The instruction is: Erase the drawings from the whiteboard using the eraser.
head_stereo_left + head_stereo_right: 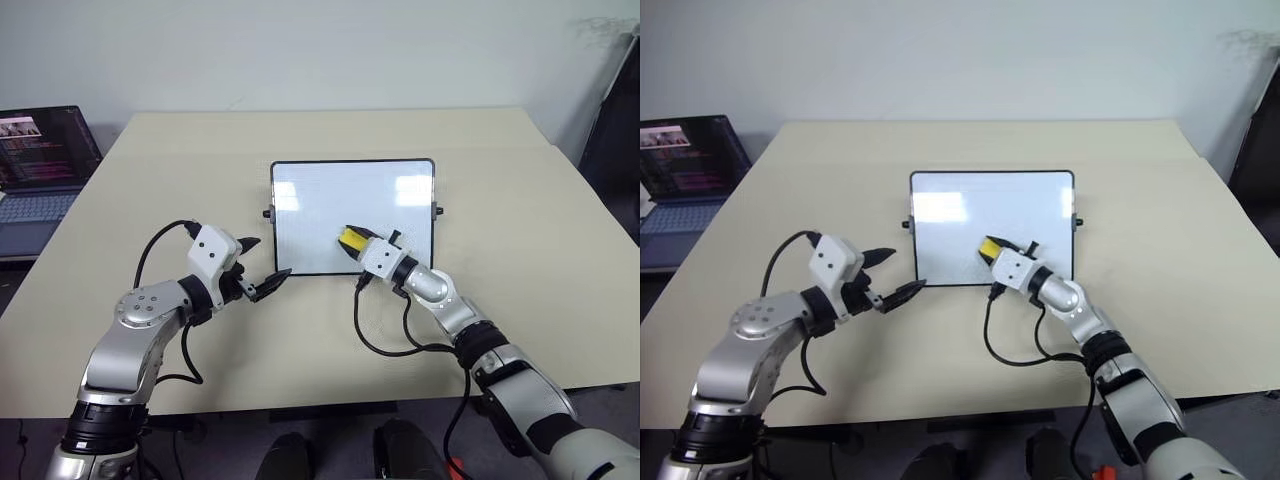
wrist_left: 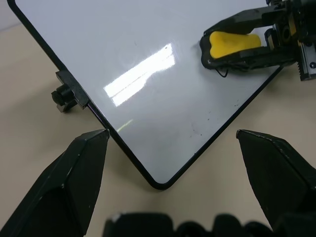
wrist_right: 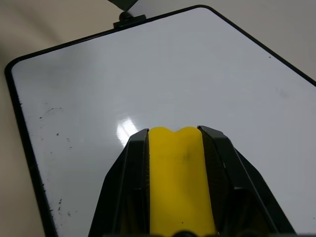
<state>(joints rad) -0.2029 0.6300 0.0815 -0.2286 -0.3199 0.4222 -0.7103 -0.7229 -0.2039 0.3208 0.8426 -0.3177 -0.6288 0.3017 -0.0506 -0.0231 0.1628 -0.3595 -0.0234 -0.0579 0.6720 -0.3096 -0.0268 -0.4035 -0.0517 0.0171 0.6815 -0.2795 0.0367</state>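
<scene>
On a beige bench (image 1: 480,180), the whiteboard (image 1: 330,195) lies nearly clean; only faint specks remain near its edge, no letters. The right claw (image 1: 352,240), clamped on the yellow eraser (image 1: 353,240), rests over the board's lower part. The left claw (image 1: 262,268) is spread apart at the board's near corner.

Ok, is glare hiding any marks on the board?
Left wrist view: bright streak mid-whiteboard, faint specks near its lower edge. Right wrist view: small glare patch ahead of the eraser. Head views: pale reflections up top, no letters visible.
</scene>
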